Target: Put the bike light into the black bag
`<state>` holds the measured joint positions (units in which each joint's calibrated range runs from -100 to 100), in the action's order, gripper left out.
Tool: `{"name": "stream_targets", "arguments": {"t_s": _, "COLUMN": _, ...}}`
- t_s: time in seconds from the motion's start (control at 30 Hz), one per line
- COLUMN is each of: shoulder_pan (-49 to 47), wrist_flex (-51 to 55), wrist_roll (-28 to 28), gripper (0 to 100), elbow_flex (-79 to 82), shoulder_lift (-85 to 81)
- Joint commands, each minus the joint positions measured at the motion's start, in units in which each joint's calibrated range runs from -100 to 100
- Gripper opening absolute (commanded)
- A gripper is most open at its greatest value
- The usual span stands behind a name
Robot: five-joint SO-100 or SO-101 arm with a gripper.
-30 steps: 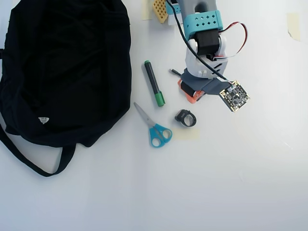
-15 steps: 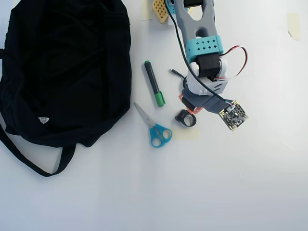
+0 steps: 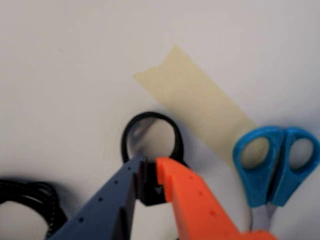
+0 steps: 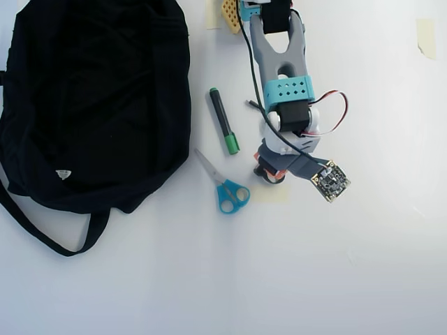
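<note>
In the wrist view the bike light (image 3: 149, 192), a small black block with a round strap loop, lies on the white table. My gripper (image 3: 149, 167) is shut on the block, with the blue-grey finger (image 3: 107, 205) on its left and the orange finger (image 3: 195, 200) on its right. The loop sticks out past the fingertips. In the overhead view the gripper (image 4: 267, 171) covers most of the bike light (image 4: 260, 169). The black bag (image 4: 91, 98) lies far to the left, its strap trailing toward the bottom left.
Blue-handled scissors (image 4: 227, 188) (image 3: 275, 160) lie just left of the gripper in the overhead view. A green-tipped marker (image 4: 223, 120) sits between bag and arm. Beige tape (image 3: 200, 105) is stuck to the table beside the light. A coiled black cable (image 3: 30, 200) shows at the wrist view's lower left.
The arm has stretched forward and lowered its gripper onto the bike light, which lay uncovered on the table a second ago. The light, scissors, marker and bag have stayed in place.
</note>
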<state>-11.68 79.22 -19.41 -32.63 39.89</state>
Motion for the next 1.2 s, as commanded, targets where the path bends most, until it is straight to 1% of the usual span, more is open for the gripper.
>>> {"name": "stream_targets", "arguments": {"t_s": 0.0, "shoulder_pan": 0.8, "wrist_flex": -0.5, "wrist_roll": -0.6, "gripper": 7, "elbow_flex": -3.9, "shoulder_lift": -0.3}}
{"name": "stream_targets", "arguments": {"t_s": 0.07, "shoulder_pan": 1.0, "wrist_flex": -0.3, "wrist_roll": -1.4, "gripper": 12, "elbow_flex": -3.9, "shoulder_lift": -0.3}}
{"name": "stream_targets", "arguments": {"t_s": 0.2, "shoulder_pan": 1.1, "wrist_flex": -0.3, "wrist_roll": -1.5, "gripper": 14, "elbow_flex": -3.9, "shoulder_lift": -0.2}}
{"name": "stream_targets", "arguments": {"t_s": 1.17, "shoulder_pan": 1.1, "wrist_flex": -0.6, "wrist_roll": -1.6, "gripper": 14, "elbow_flex": -3.8, "shoulder_lift": 4.8}}
